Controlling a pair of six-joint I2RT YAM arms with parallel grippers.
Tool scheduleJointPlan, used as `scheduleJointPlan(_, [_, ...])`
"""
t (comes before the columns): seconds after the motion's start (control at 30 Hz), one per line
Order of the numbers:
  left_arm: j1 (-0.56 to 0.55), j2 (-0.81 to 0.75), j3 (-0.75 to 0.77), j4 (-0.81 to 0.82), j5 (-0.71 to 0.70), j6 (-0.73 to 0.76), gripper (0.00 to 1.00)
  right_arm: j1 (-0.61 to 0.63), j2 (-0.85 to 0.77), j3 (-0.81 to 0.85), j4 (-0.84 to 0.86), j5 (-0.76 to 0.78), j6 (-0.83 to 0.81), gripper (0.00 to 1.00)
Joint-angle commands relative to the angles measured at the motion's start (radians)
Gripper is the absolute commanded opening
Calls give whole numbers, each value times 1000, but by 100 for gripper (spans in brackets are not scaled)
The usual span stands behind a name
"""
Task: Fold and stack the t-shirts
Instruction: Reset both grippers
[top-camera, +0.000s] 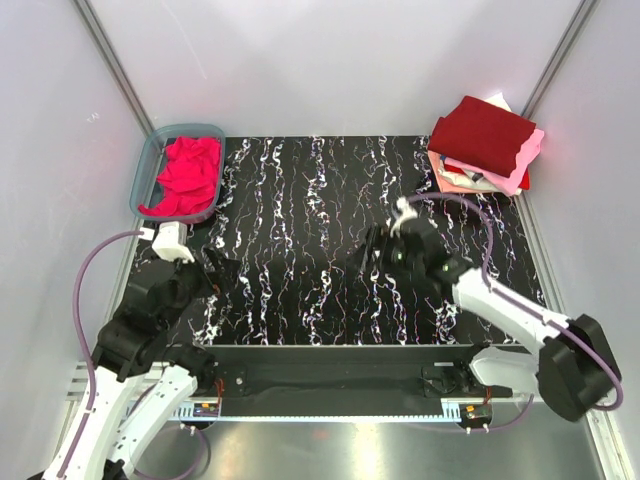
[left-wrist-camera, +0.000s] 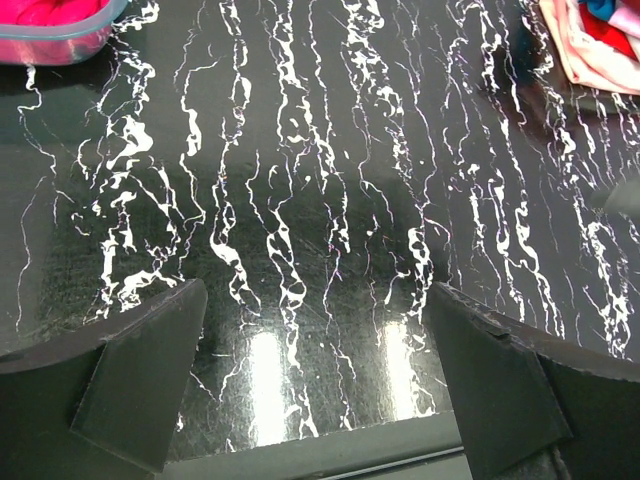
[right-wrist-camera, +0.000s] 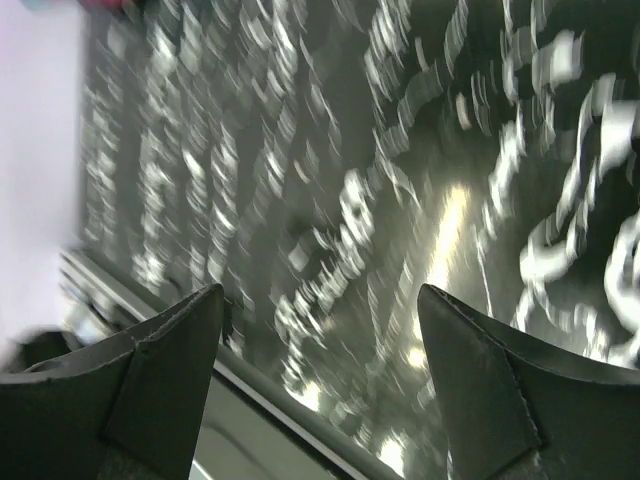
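Observation:
A stack of folded t-shirts lies at the table's back right corner, a dark crimson one on top of pale pink, salmon and white ones; its edge shows in the left wrist view. A magenta-pink t-shirt lies crumpled in the tub; a bit of it shows at the left wrist view's top left. My left gripper hangs open over the near left of the table, empty. My right gripper is open and empty over the table's middle, well short of the stack; its wrist view is motion-blurred.
The translucent blue-grey plastic tub stands at the back left corner. The table is black marble-patterned, with white walls on three sides and a metal rail along the near edge.

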Motion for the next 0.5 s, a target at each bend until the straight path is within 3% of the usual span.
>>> scheduleJointPlan(0.0, [8, 12, -1, 35, -46, 4, 99, 95, -126, -161, 266, 142, 55, 86])
scheduleJointPlan(0.17, [28, 56, 9, 27, -72, 7, 99, 197, -121, -369, 464, 176, 80, 88])
scheduleJointPlan(0.47, [29, 110, 8, 107, -193, 79, 99, 200, -74, -352, 508, 145, 58, 92])
